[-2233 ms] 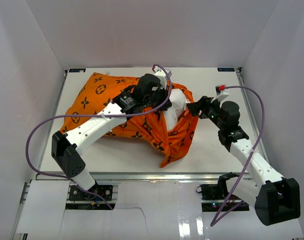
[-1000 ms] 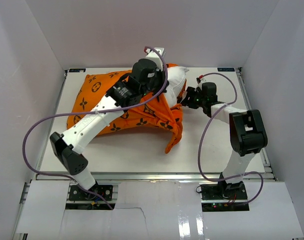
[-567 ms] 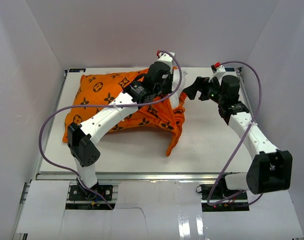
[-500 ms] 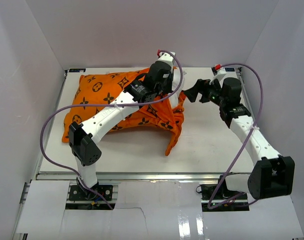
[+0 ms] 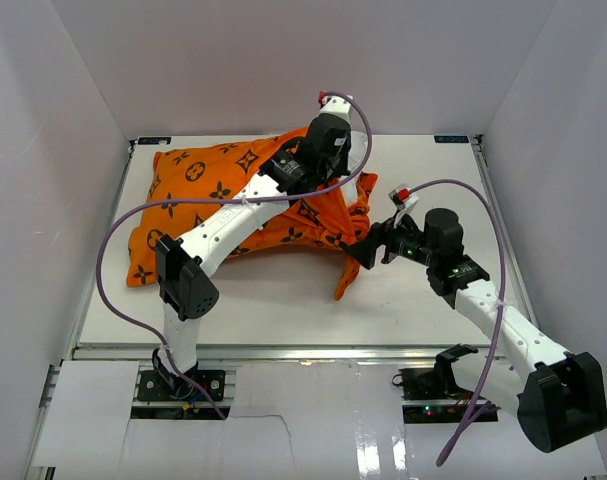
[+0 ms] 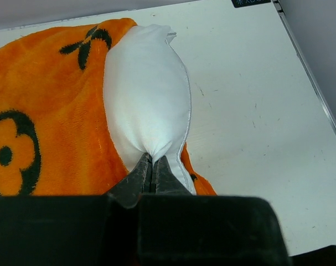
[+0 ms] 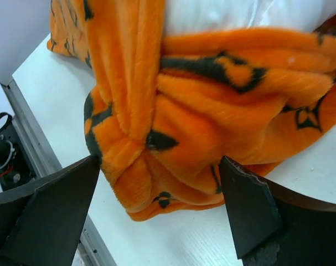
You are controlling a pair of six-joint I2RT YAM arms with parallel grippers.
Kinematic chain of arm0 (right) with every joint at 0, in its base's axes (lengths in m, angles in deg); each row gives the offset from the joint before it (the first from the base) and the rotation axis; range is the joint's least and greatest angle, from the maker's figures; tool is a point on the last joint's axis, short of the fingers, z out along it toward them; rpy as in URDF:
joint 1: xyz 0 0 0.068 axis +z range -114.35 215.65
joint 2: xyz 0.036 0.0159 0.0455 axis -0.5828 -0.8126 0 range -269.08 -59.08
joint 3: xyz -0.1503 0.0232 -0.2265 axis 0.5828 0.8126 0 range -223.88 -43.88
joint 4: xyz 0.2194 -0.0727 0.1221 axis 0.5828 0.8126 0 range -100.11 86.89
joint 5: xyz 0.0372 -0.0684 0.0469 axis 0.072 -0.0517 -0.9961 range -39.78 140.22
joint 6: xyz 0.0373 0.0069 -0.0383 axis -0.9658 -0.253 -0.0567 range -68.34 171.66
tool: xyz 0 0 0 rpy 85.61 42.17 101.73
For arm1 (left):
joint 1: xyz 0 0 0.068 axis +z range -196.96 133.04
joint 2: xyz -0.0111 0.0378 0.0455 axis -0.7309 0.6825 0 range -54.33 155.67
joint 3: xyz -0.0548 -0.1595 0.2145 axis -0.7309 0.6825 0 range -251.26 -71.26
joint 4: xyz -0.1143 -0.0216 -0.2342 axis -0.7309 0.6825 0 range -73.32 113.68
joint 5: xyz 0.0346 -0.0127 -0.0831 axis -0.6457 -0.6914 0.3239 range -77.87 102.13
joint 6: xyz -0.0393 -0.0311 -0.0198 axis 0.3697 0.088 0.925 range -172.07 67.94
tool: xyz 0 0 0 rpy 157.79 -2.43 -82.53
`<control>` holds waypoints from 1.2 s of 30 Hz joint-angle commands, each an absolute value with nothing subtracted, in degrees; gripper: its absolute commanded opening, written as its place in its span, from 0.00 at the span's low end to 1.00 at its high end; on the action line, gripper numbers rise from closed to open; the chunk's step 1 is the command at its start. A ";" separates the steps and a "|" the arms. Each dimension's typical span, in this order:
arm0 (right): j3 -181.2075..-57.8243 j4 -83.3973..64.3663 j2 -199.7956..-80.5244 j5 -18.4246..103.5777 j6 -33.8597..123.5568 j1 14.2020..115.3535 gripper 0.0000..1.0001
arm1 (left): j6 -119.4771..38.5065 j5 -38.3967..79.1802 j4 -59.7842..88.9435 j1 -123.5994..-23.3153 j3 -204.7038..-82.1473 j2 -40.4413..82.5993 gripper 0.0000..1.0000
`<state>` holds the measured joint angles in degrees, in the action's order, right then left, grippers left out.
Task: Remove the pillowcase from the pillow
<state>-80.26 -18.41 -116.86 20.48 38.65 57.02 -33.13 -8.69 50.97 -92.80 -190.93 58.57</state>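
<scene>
An orange pillowcase printed with black flowers lies across the far left of a white worktop, mostly covering the pillow; one white corner pokes out at its right end; the left hand is closed tight, pinching that white corner; the right hand is spread wide, its fingers either side of the case's bunched orange end, not clamping it.

The pillowcase is orange with black motifs, the pillow white.
</scene>
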 commanded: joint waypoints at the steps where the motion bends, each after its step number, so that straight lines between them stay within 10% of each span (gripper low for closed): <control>1: -78.78 -24.61 -116.56 22.69 37.69 60.07 0.91 | -32.03 -10.45 48.15 -92.31 -195.44 56.50 0.00; 14: -69.11 -38.50 -123.50 39.04 27.41 69.83 0.35 | -26.58 -10.29 48.32 -92.31 -199.05 55.71 0.00; 16: -68.67 -38.50 -123.94 42.65 26.36 70.45 0.08 | -25.44 -9.32 48.32 -92.40 -199.84 55.45 0.00; 36: -61.72 -54.84 -138.26 52.06 16.07 80.21 0.08 | -19.81 -3.69 42.79 -92.31 -204.15 51.68 0.00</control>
